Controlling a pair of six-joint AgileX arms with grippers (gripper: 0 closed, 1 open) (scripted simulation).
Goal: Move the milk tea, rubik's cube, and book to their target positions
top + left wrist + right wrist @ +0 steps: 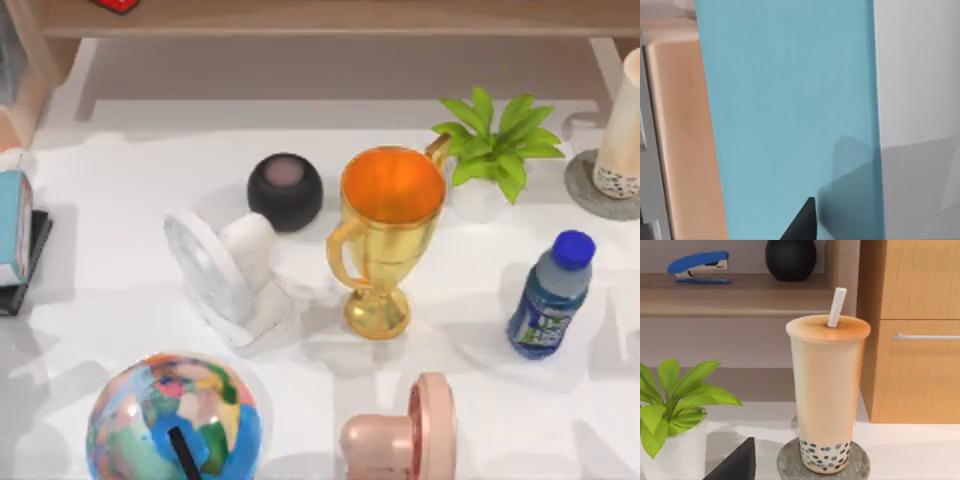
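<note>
Two task things sit at the table's edges from above: the book (14, 226) far left, on a flat black slab (27, 262), and the milk tea (622, 130) far right on a grey coaster (587, 187). Left wrist view: blue cover up close; I cannot tell how that hand's fingers stand. Right wrist view: cup upright on its coaster, beside the plant (675, 405); right fingers unclear too. I think book and tea look placed, so finding the cube comes next.

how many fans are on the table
2. A white fan lies left of the gold trophy, in front of the black speaker. A pink fan sits at the table's front edge, right of the globe. Others may be hidden outside the frame.
</note>
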